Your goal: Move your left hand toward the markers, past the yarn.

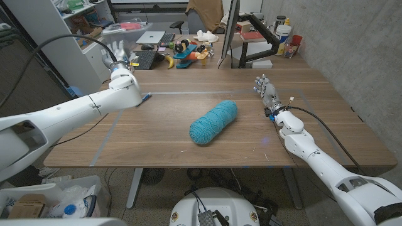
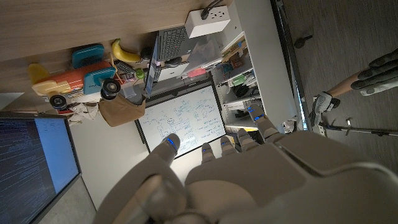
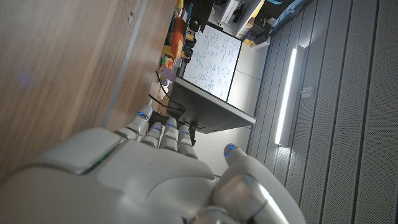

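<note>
A skein of teal yarn (image 1: 213,122) lies on its side at the middle of the wooden tabletop (image 1: 157,141), slanting from near left to far right, touched by neither hand. To its right, well apart, the robot's right hand (image 1: 267,92) stands near the right side of the tabletop, its fingers (image 1: 261,81) pointing far and lightly spread, holding nothing; the right wrist view shows them (image 3: 163,135) side by side over bare wood. On the far left, beyond the yarn, the left hand (image 1: 119,58) is raised over the tabletop's far left corner, fingers (image 1: 117,46) extended toward the cluttered desk behind and gripping nothing. The left wrist view looks along those straight fingers (image 2: 169,144) to a whiteboard (image 2: 183,118). Past the tabletop's far edge sit a keyboard (image 1: 144,59), a banana (image 1: 169,61) and colourful toys (image 1: 188,53). A blue marker can be made out on the tabletop, beside the left arm.
</note>
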`<state>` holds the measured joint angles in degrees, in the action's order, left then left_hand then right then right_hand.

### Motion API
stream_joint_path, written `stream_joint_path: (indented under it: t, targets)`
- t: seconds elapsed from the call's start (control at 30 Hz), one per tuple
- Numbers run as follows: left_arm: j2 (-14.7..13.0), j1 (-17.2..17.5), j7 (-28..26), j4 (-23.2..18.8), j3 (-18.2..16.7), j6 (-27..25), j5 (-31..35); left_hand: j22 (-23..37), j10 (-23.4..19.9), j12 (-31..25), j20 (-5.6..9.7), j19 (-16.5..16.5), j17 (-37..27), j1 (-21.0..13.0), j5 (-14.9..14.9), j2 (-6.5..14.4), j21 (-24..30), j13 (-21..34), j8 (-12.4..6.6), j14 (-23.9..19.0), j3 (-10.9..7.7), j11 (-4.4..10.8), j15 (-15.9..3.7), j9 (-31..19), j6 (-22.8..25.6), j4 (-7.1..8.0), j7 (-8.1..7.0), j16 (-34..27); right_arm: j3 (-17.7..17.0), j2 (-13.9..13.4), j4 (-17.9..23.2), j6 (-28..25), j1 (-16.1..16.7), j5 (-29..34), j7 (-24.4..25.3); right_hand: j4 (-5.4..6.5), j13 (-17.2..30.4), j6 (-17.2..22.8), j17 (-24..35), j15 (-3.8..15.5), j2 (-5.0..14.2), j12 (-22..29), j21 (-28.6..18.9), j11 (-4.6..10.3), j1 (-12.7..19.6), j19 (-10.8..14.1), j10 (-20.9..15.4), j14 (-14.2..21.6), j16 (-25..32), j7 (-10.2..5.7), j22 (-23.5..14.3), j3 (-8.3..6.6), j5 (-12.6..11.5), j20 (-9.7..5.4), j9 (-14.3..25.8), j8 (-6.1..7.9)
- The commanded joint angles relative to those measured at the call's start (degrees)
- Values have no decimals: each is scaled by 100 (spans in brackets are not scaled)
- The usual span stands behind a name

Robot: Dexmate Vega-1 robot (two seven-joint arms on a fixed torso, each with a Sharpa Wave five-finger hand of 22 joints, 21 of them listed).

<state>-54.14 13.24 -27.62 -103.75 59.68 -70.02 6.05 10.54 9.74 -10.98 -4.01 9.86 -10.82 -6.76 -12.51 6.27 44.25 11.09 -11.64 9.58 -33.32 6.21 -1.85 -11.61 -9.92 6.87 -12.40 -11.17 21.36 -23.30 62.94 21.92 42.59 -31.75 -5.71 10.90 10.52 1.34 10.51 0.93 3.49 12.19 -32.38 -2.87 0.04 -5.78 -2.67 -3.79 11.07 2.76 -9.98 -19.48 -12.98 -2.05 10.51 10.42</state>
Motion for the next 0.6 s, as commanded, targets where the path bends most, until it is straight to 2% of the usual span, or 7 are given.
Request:
stream_joint_path:
  t: [0.03,0.6]
  targets:
    - [90,-163,223,245,253,-26,65,26,1079,33,31,1592,-12,-58,-14,72,-37,10,20,1154,-3,-45,-136,-13,-1012,48,-37,13,23,31,-82,26,-43,25,-32,-3,19,26,24,15,700,8,34,-20,-8,37,-4,-20,15,0,-33,40,-31,-574,12,54]
    - [166,-165,365,432,328,-74,-90,34,1161,19,5,1654,-17,-73,-20,102,-78,18,29,1238,12,-77,-113,-24,-1127,83,-38,17,40,54,-140,50,-86,28,-91,-2,19,31,23,8,703,6,84,-22,-8,47,-9,-18,14,4,-35,41,-33,-571,12,54]
